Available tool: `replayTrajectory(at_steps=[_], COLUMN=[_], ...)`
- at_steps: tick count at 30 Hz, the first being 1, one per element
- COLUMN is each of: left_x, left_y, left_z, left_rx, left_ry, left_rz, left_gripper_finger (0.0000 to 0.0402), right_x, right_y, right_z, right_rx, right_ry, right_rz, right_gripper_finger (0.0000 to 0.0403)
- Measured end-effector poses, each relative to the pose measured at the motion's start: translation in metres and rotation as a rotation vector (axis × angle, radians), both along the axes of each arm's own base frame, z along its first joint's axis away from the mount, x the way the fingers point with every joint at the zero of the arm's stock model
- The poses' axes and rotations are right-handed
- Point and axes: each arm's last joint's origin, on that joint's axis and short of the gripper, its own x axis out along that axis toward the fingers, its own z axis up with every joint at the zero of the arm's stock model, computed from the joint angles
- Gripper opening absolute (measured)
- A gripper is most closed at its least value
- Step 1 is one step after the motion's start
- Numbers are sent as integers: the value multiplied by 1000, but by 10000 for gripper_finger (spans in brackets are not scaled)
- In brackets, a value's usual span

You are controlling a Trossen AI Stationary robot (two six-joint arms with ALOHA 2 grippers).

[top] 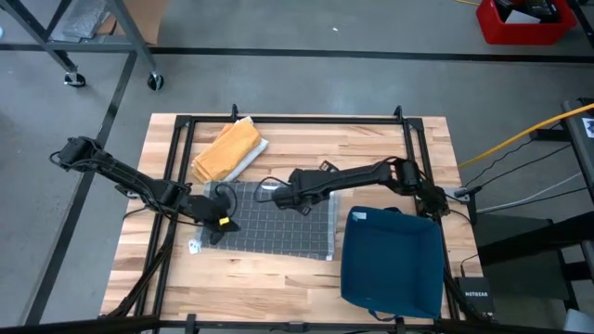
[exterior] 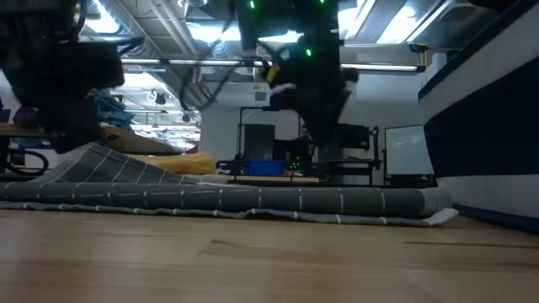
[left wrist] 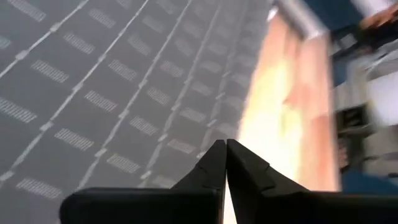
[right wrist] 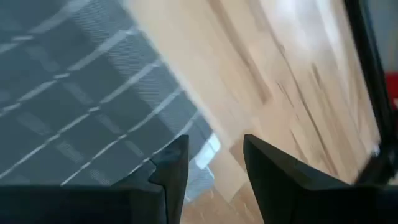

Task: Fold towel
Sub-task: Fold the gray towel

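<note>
Grey checked towel, no legible writing

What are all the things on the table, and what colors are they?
Grey towel: one, dark grey with pale grid lines, lying on the middle of the table.
Yellow cloth: one, yellow-orange, folded, at the table's far edge beyond the grey towel.
Blue bin: one, dark blue, on the table's right side.
Table: one, light wood, with a black frame.
Left gripper: one, dark, shut, at the towel's left edge.
Right gripper: one, dark, fingers apart, over the towel's far edge.
</note>
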Motion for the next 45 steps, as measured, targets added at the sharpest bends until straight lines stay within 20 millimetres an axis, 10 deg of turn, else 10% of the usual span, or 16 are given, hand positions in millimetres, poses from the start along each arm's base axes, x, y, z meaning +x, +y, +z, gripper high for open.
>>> replayTrajectory(at_steps=[15,32,45], left_x=[-8,-17,-18], left_y=[-29,-31,-30], left_z=[-12,-39,-40], left_rx=[-33,-9,18], left_ry=[94,324,317], left_rz=[-122,143,151], left_gripper_finger=[1,0,0], right_x=[14,7,11], right_y=[7,16,114], right_z=[-1,-67,-68], right_rx=[125,359,518], right_ry=[87,-32,-300], right_rz=[532,484,537], right_gripper_finger=[156,156,156])
